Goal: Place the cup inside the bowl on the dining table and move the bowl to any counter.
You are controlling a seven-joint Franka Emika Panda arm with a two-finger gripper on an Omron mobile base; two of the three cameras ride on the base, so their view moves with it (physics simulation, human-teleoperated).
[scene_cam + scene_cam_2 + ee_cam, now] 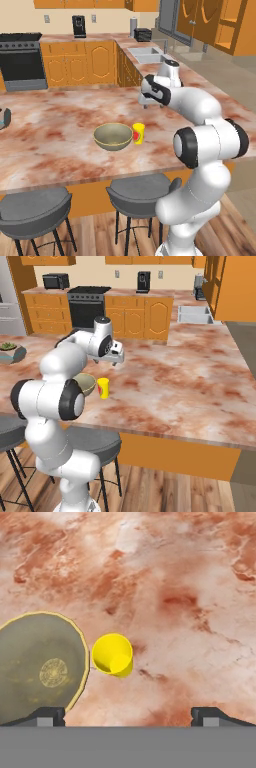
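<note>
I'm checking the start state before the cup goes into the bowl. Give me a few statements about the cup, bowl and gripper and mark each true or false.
1. The cup stands upright on the dining table beside the bowl. True.
2. The cup already sits inside the bowl. False: it stands on the marble just outside the rim.
3. The gripper is open and holds nothing. True.
4. The bowl holds food. False: it is empty.
5. The gripper hangs above the table. True.

Orange cabinets (pixel 85 62) line the cream wall (black oven (pixel 21 62) at nine o'clock), grey stools (pixel 137 197) on wooden floor (pixel 100 235).
</note>
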